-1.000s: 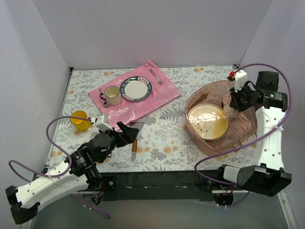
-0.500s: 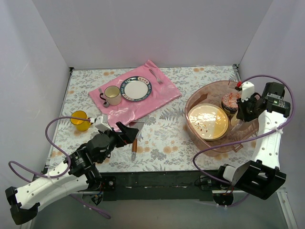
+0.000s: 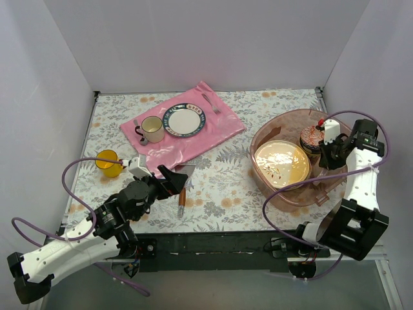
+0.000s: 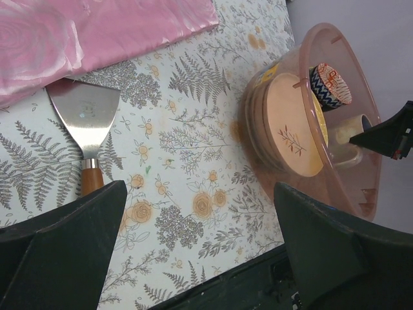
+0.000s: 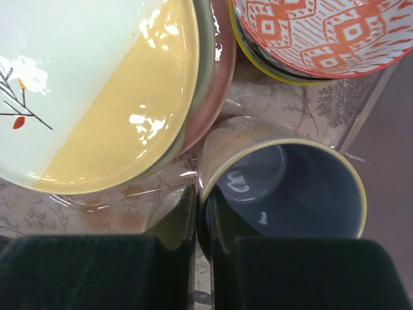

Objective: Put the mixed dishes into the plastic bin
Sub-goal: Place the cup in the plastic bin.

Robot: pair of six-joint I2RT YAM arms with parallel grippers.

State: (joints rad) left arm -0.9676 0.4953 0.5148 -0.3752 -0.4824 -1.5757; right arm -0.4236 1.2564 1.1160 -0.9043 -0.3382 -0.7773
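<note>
Currently the pinkish ceramic mug with a dark bluish inside [image 5: 284,187] is pinched at its rim by the right gripper [image 5: 201,194]. It stands inside the round translucent pink-brown plastic bin [image 3: 293,197], right of the stacked plates [image 3: 281,163]. The left gripper [image 4: 200,194] is spread wide.

The plastic bin [image 3: 274,123] is translucent pink-brown plastic, smooth with a soft sheen. Inside it, the top plate [image 5: 97,97], the patterned bowl [image 5: 310,32] and the mug [image 5: 284,187] are glazed ceramic, glossy with bright highlights. To the left, the spatula [image 4: 84,111] has a polished metal blade and a varnished wooden handle. The pink mat [image 4: 116,26] is thin, crinkled, shiny sheeting. The flowered table cover [image 4: 193,161] looks matt.
</note>
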